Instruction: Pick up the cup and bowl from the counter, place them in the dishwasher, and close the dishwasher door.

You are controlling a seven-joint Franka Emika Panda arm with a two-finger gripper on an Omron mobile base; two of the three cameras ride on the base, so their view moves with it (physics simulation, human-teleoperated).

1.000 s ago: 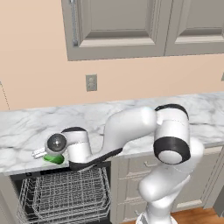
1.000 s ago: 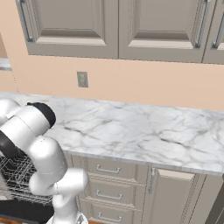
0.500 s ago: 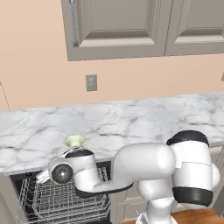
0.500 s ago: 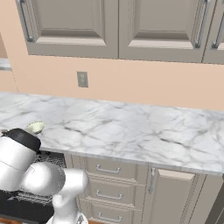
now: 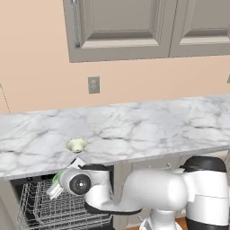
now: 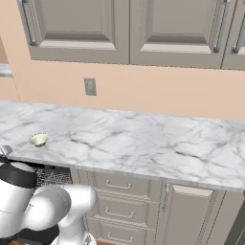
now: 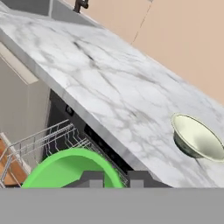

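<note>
Above the dishwasher (image 5: pixel 40 206) rack, gripper (image 7: pixel 111 178) seemingly clamped on the cup (image 7: pixel 65 168), bowl (image 7: pixel 197 138) on counter (image 7: pixel 109 87)

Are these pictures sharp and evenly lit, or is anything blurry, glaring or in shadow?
Left base view: flat even light, no glare on the counter, only a faint shadow by the bowl. Right base view: equally soft, crisp cabinet edges. Hand view: the cup is cropped at the bottom, the bowl looks slightly soft and the dishwasher interior is dark.

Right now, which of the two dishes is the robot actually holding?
The green cup: the gripper is shut on its rim, over the dishwasher rack. The cream bowl sits untouched on the marble counter.
</note>
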